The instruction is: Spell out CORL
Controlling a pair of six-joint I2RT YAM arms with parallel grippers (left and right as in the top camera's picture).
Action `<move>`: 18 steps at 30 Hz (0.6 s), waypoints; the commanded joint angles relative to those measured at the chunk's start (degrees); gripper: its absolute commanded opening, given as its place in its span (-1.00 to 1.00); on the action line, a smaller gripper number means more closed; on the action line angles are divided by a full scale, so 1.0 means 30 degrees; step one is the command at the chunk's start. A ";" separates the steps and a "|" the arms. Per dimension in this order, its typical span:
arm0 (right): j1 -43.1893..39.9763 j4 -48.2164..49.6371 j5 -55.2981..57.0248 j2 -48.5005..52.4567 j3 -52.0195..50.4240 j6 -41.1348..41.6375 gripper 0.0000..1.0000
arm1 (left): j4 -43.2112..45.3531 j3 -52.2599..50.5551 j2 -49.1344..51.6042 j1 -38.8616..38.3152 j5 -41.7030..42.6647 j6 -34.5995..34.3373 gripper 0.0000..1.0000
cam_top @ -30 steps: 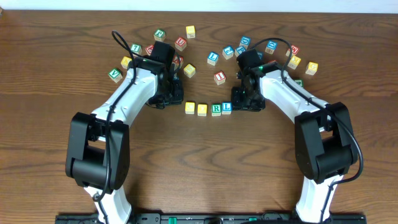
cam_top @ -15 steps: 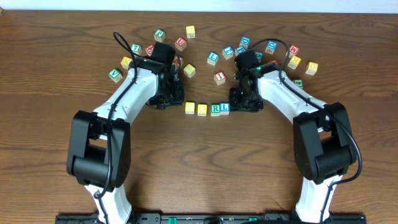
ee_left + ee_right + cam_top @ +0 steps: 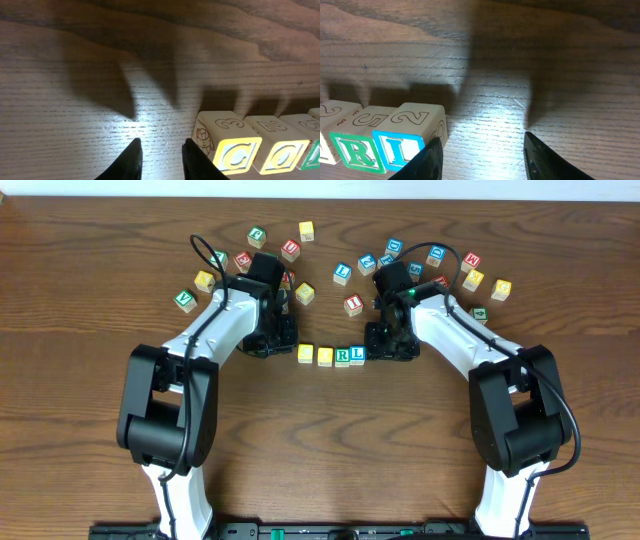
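Four cubes stand in a row on the wooden table: a yellow C cube (image 3: 306, 354) (image 3: 235, 152), a yellow O cube (image 3: 325, 356) (image 3: 280, 150), the green R cube (image 3: 343, 356) (image 3: 355, 152) and the blue L cube (image 3: 358, 354) (image 3: 397, 150). My left gripper (image 3: 280, 340) (image 3: 161, 144) sits low just left of the C cube, open a narrow way with only bare table between its fingers. My right gripper (image 3: 390, 340) (image 3: 481, 139) is at the row's right end, open and empty. Its left finger (image 3: 427, 160) is right beside the L cube.
Several loose letter cubes lie scattered behind both arms. Among them are a red I cube (image 3: 353, 303), a yellow cube (image 3: 305, 293), a blue cube (image 3: 342, 273) and a green V cube (image 3: 185, 301). The table's far edge (image 3: 320, 194) runs behind them.
My right gripper moved left, and the R and L cubes slid left with it, tightening the row. The left jaws narrowed slightly and the left arm shifted a little.
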 commanded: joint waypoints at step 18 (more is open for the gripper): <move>0.0189 0.0029 0.0000 0.0197 -0.0131 0.0248 -0.07 | 0.0138 -0.0117 0.0313 -0.1632 0.0240 0.0459 -0.52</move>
